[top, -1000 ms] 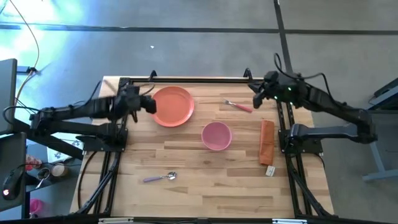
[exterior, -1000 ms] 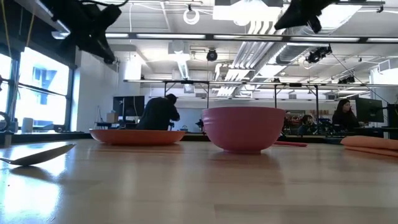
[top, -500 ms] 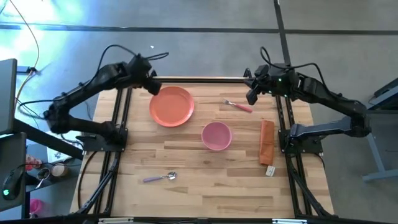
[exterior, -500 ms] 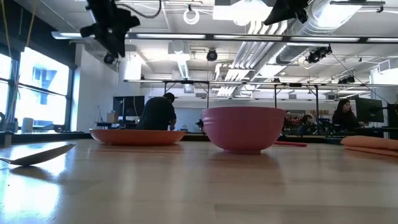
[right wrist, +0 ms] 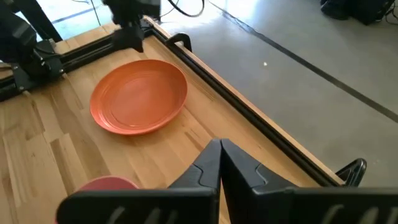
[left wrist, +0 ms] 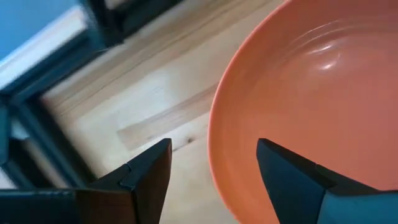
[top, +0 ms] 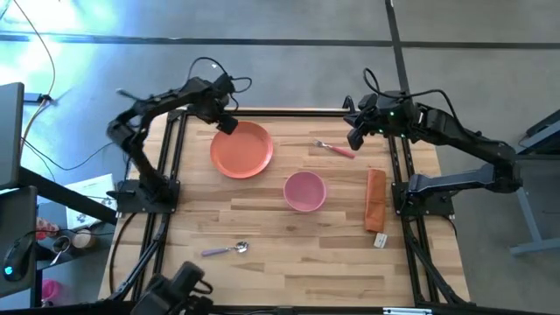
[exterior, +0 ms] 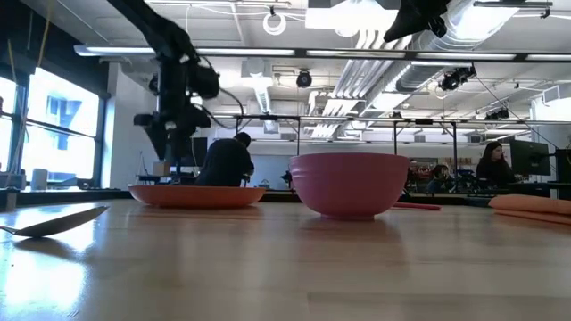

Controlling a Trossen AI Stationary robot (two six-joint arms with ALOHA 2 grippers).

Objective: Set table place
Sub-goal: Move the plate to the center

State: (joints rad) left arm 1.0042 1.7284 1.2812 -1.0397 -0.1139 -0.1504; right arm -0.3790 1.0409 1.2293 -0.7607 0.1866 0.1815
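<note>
The orange plate (top: 242, 150) lies at the far left of the wooden table (top: 289, 254). My left gripper (left wrist: 214, 149) is open and points down at the plate's far-left rim (left wrist: 217, 130), one finger over the wood, the other over the plate, touching neither as far as I see. In the low view it (exterior: 175, 147) hangs just above the plate (exterior: 196, 194). The pink bowl (top: 304, 191) stands mid-table. The fork (top: 336, 149) lies at the far right, the spoon (top: 226, 250) near the front. My right gripper (top: 353, 138) is shut, raised beside the fork.
A folded orange cloth strip (top: 375, 199) lies along the right side, with a small white tag (top: 380, 240) at its near end. Black rails (top: 262, 111) frame the table. A dark shape (top: 179, 284) shows past the near edge. People sit in the room behind (exterior: 227, 160).
My left arm has swung from the table's left side up and round toward the far edge. Its gripper has gone a little toward the right and then come down close over the plate's far-left rim. The plate has not moved.
</note>
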